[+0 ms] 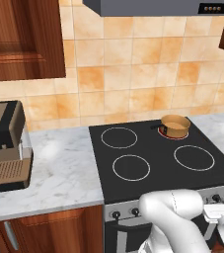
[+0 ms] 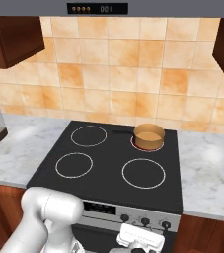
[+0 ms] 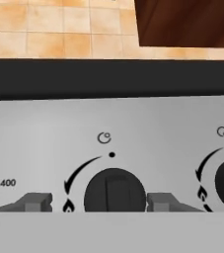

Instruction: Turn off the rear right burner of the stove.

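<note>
Black glass makes up the flat top of the stove (image 2: pixel 111 168), a smooth dark slab drawn with four thin rings; three are plain white, while the rear right burner (image 2: pixel 148 145) shows a red glow at its edge, at the stove's back right corner. A round copper-coloured pan (image 2: pixel 148 135) with a short dark handle sits on that burner. Along the stove's front edge runs a brushed silver panel (image 3: pixel 44 143) carrying small round dark knobs, some with a curved arrow, a flame mark and a dot printed beside them. In the hand view the gripper (image 3: pixel 99 202) is at this panel, its two grey fingertips flanking one knob (image 3: pixel 114 190), one on each side with a clear gap showing only on the left, so the jaws stand partly open around it without clearly touching. Veined white marble counter (image 1: pixel 59 168) lies on both sides of the stove, glossy orange tiles (image 2: pixel 113 74) rise behind it, and a brown coffee machine (image 1: pixel 5 148) stands on the counter to its left.
</note>
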### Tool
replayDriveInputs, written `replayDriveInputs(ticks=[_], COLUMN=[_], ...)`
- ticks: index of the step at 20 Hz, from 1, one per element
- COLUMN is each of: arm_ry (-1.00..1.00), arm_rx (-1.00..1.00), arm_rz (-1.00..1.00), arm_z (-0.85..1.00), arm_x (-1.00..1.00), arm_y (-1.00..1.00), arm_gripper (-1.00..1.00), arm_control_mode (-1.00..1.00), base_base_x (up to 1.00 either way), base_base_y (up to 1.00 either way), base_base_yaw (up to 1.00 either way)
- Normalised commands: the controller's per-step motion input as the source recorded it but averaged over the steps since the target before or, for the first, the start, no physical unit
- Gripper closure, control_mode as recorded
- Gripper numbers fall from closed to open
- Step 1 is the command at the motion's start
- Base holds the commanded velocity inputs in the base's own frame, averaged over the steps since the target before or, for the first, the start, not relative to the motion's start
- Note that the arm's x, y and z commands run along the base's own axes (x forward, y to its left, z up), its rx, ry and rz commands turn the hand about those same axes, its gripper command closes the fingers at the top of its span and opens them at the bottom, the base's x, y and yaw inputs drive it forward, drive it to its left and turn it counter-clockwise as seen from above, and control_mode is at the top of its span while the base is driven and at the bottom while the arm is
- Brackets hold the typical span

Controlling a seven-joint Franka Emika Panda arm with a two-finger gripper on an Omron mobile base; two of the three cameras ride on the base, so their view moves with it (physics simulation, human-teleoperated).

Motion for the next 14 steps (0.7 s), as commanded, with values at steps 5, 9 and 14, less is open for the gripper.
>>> replayDriveInputs(ticks=[5, 9, 14], arm_ry=[-0.06, -0.08, -0.08], arm_rx=[0.0, 0.0, 0.0], arm_rz=[0.06, 0.12, 0.17], arm_z=[0.05, 0.11, 0.24], arm_x=[-0.01, -0.11, -0.03], arm_y=[0.0, 0.0, 0.0], arm_gripper=[1.0, 1.0, 1.0], arm_control_mode=[-1.0, -1.0, -1.0], base_base_x=[0.0, 0.0, 0.0], base_base_y=[0.0, 0.0, 0.0], base_base_yaw=[0.0, 0.0, 0.0])
